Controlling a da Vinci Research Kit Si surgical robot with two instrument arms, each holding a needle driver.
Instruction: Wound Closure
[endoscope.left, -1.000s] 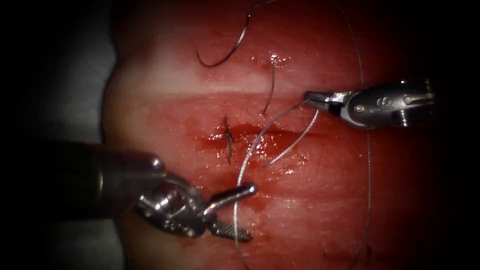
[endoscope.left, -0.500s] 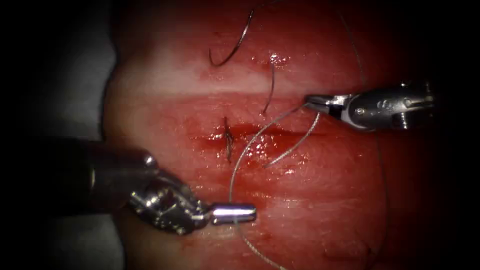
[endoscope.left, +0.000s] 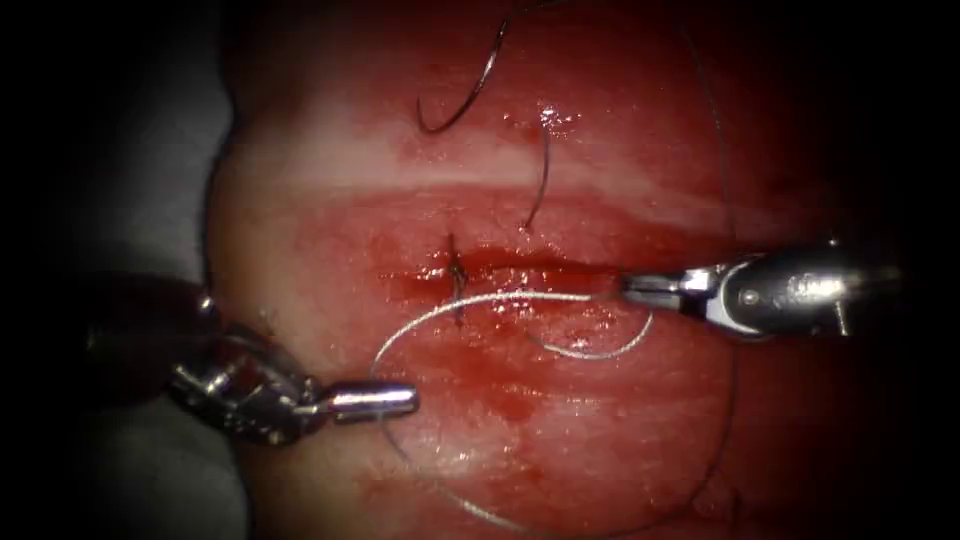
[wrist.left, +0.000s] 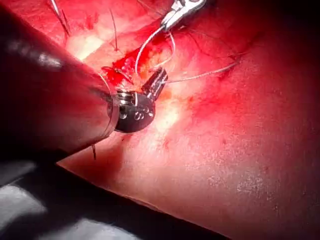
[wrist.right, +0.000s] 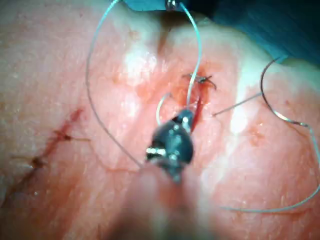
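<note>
- Thread (endoscope.left: 470, 305) is what both tools hold: the left tool (endoscope.left: 395, 401), nearest at the lower left of the endoscope view, has its jaws closed on the strand where it bends into a loop, and from there the strand sweeps up and across the tissue (endoscope.left: 600, 440).
- Just beyond, the pale strand runs level below the cut (endoscope.left: 520, 262), passing the dark knot (endoscope.left: 457, 280) of a finished stitch.
- At the cut's right end, the right tool (endoscope.left: 632, 290) grips the same strand with jaws closed; a short stretch curls off below its tip into the tissue (in the right wrist view the strand arcs up from this tool (wrist.right: 184, 119)).
- Farther back lies the needle (endoscope.left: 470, 85), free on the tissue above the cut, held by neither tool and not in the tissue, as far as I can tell.
- A short cut end (endoscope.left: 540, 180) sticks up between needle and cut.
- Risk, as I judge it: with both tools clamped on one strand, an uneven pull could fray or snap it, or drag it through the wet edge of the cut. The loose needle could also be towed across the tissue and snag.
</note>
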